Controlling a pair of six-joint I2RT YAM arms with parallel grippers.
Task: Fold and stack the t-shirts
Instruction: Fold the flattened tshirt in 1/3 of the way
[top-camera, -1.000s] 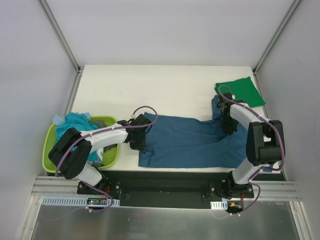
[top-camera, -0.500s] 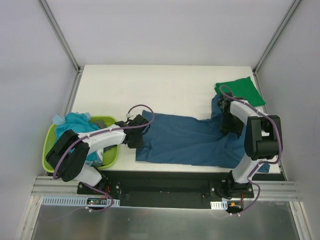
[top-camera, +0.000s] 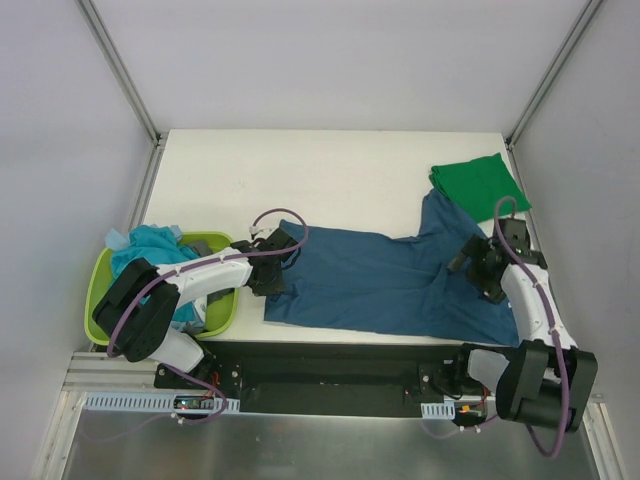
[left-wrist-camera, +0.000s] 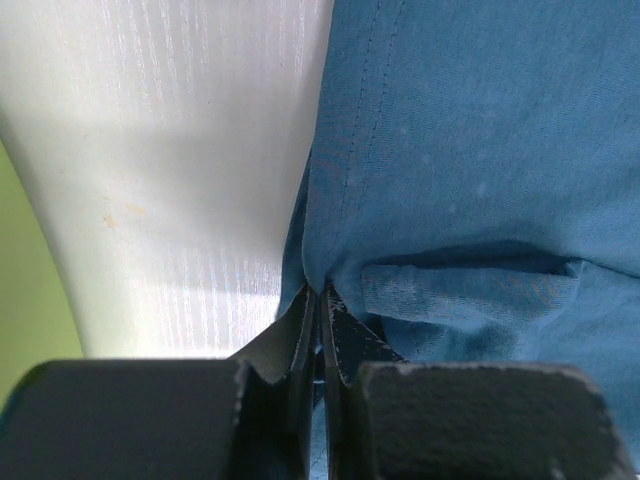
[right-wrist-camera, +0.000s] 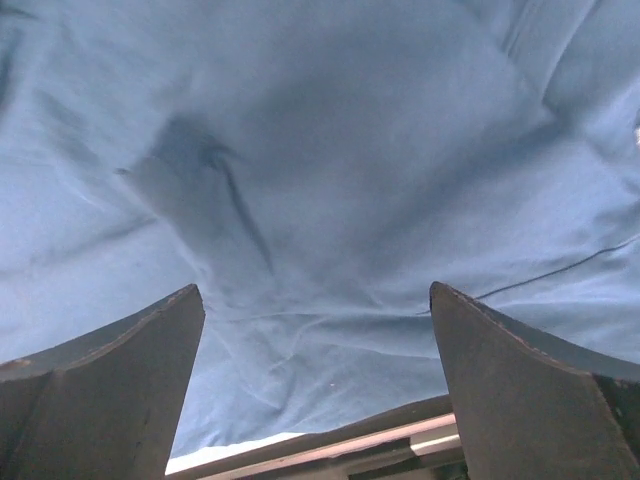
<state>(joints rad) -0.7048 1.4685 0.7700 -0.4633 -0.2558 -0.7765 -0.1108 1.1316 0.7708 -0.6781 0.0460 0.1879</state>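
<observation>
Top external: your left hand (top-camera: 268, 277) is clamping the dark blue t-shirt (top-camera: 380, 285) at its left edge; your right hand (top-camera: 474, 260) is hovering over its right side, fingers apart. The shirt is lying spread along the near side of the tabletop (top-camera: 300, 180).

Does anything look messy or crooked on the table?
Yes. The dark blue t-shirt lies wrinkled and slanted across the table, with one sleeve reaching up to the folded green t-shirt at the far right. On the left, a turquoise t-shirt bulges over the rim of the lime-green basket.
</observation>
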